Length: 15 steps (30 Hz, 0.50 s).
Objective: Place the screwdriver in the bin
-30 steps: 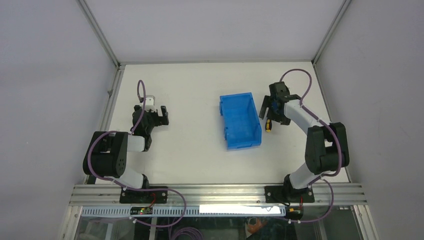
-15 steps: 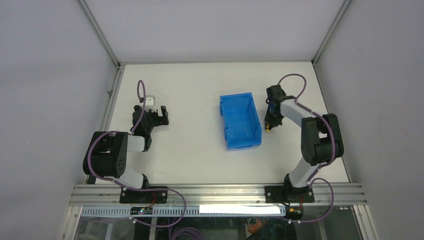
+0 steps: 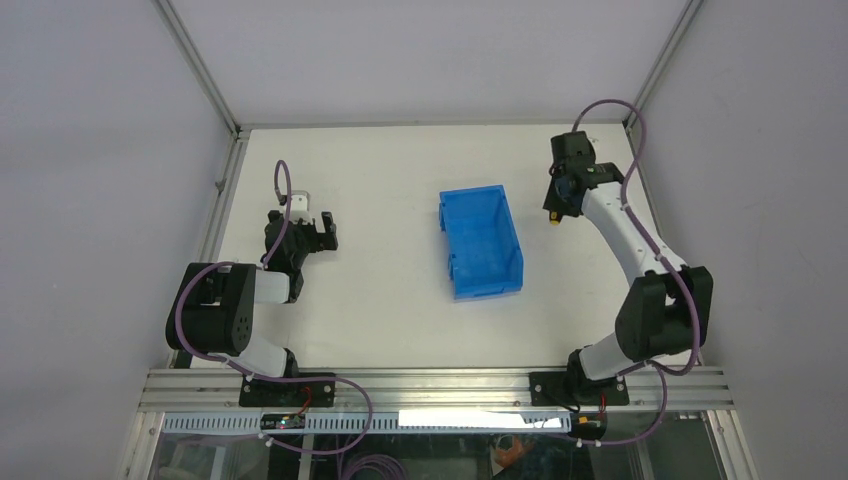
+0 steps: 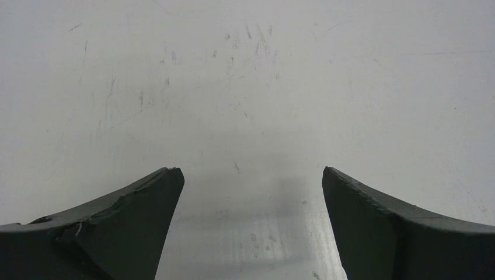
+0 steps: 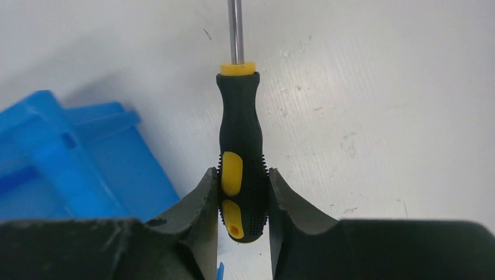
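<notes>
- We now pinch the screwdriver point(image 5: 239, 122) by its handle in the right claw point(image 5: 240, 175), carried from beside the bin point(image 3: 483, 245) to the upper right of the top view.
- The bin (mid-frame, empty) comes next.
- Left claw point(image 4: 251, 170): spread, idle.

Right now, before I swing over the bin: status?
Left gripper jaws open, empty. Right gripper jaws shut on screwdriver handle. Screwdriver right of the bin, not yet in. Nothing seen between them.

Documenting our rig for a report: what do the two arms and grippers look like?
The left arm and right arm have black joints, white links and a looping purple cable each. The left gripper and right gripper have dark tapered fingers.
</notes>
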### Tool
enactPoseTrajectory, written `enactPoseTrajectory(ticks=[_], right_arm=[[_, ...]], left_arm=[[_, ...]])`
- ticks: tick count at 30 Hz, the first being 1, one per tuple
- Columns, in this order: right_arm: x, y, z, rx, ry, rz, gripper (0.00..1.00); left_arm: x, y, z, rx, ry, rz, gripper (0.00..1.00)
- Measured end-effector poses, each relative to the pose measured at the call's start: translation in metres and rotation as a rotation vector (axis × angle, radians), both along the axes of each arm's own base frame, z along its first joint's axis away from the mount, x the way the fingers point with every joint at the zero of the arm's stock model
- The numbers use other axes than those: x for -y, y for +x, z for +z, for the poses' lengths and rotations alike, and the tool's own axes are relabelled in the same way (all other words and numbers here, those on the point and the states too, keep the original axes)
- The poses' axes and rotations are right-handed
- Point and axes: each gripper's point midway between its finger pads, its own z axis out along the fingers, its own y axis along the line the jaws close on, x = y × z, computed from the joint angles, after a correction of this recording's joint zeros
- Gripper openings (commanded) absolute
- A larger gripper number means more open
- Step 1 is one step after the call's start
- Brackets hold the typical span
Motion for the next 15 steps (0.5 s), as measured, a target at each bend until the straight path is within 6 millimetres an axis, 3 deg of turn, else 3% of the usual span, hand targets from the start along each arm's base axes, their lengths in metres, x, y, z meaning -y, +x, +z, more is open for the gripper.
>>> enactPoseTrajectory(ticks=[4, 7, 11, 15], right_arm=[[-0.008, 0.003, 0.050, 0.105, 0.018, 0.030, 0.00], [-0.024, -0.007, 0.069, 0.129, 0.030, 0.081, 0.00], [-0.058, -0.022, 0.082, 0.136, 0.056, 0.191, 0.00], [-0.101, -0.038, 0.083, 0.130, 0.081, 0.317, 0.00]], left_arm=[[0.000, 0.000, 0.000, 0.000, 0.000, 0.000, 0.99], [0.000, 0.000, 0.000, 0.000, 0.000, 0.000, 0.99], [0.000, 0.000, 0.000, 0.000, 0.000, 0.000, 0.99], [0.000, 0.000, 0.000, 0.000, 0.000, 0.000, 0.99]])
